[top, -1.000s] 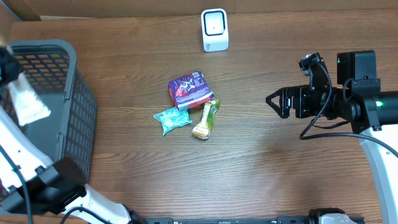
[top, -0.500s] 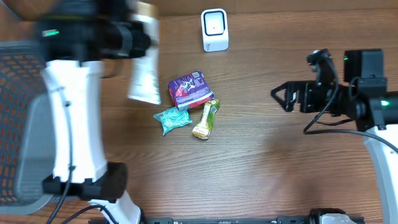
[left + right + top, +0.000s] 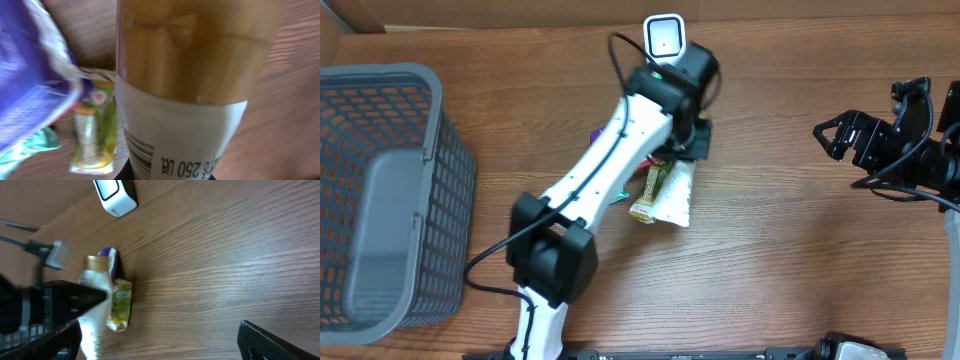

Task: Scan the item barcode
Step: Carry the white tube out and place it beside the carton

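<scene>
The item is a white tube [image 3: 673,196] with a gold end and a barcode [image 3: 142,156] on its white part. My left gripper [image 3: 686,142] is shut on it and holds it over the middle of the table, just above a yellow-green packet [image 3: 651,193]. In the left wrist view the tube [image 3: 185,135] fills the middle of the frame. The white scanner [image 3: 665,46] stands at the back edge, just behind the left wrist. My right gripper [image 3: 832,138] hangs open over the right side, holding nothing. In the right wrist view the tube [image 3: 95,307] is blurred at the left.
A purple packet [image 3: 30,75] and a teal packet [image 3: 27,150] lie beside the yellow-green one [image 3: 95,135], under the left arm. A grey mesh basket [image 3: 380,72] stands at the left edge. The scanner [image 3: 115,192] shows at the top of the right wrist view.
The left arm has swung from over the basket to the table's middle, carrying the tube to just in front of the scanner. The right arm has drawn back to the right.
</scene>
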Robot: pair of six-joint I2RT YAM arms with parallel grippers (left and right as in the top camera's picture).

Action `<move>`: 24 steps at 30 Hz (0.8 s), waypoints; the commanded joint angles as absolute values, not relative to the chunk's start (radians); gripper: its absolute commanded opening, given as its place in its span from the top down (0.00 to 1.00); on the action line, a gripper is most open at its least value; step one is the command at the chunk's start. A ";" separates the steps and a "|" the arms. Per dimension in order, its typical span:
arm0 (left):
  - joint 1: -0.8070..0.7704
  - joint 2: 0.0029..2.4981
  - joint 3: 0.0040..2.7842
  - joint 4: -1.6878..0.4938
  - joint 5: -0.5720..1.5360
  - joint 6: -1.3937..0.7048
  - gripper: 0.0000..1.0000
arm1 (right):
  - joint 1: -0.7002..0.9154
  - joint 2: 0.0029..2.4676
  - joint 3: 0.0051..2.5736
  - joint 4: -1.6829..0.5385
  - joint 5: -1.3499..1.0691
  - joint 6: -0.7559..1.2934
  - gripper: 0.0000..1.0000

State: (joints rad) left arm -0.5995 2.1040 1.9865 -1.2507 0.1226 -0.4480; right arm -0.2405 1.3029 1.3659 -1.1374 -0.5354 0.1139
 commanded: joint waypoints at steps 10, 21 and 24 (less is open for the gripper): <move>-0.680 2.284 1.959 -1.125 -0.002 -0.702 0.44 | -0.244 1.303 1.394 -1.137 -0.540 0.124 0.00; -0.645 2.217 2.192 -1.203 -0.033 -0.495 0.05 | -0.242 1.303 1.394 -1.163 -0.533 0.123 0.00; -0.600 2.142 2.390 -1.294 -0.042 -0.411 0.05 | -0.230 1.304 1.393 -1.175 -0.533 0.118 0.00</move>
State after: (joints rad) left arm -0.6518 2.2803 2.1998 -1.2484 -0.0051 -0.5316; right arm -0.2405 1.3029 1.3659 -1.1702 -0.5350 0.1196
